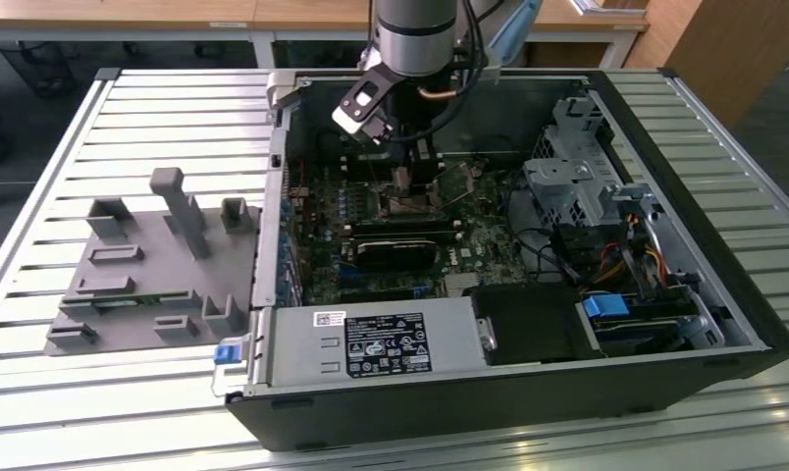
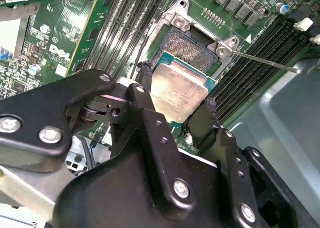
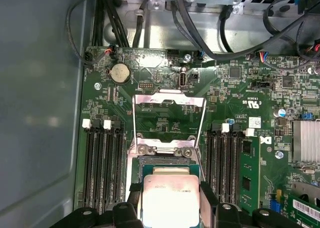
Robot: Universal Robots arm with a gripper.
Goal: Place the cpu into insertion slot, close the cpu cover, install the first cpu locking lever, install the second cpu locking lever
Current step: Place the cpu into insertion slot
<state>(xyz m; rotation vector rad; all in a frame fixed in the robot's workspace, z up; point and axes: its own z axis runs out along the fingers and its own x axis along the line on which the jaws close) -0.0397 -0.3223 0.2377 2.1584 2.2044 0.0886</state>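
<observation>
Now the black two-fingered gripper [image 2: 175,101] clamps the small flat square silver-tan cpu [image 2: 179,85] by opposite edges, partly over the square black insertion slot [image 2: 192,48]; beyond, the thin silver frame-shaped cpu cover [image 3: 170,98] stands swung open above the green circuit board [image 3: 150,67].

1. A metal table [image 1: 68,128] of pale slats running side to side spans the exterior view from its left edge to its right edge.
2. An open black computer case [image 1: 499,407] lies directly on the slats, taking the centre and the exterior view's right, its open side facing up.
3. A grey moulded fixture [image 1: 132,280] with upright posts and shallow pockets lies flat on the slats at the exterior view's left, just beside the case's wall; whether they touch cannot be told.
</observation>
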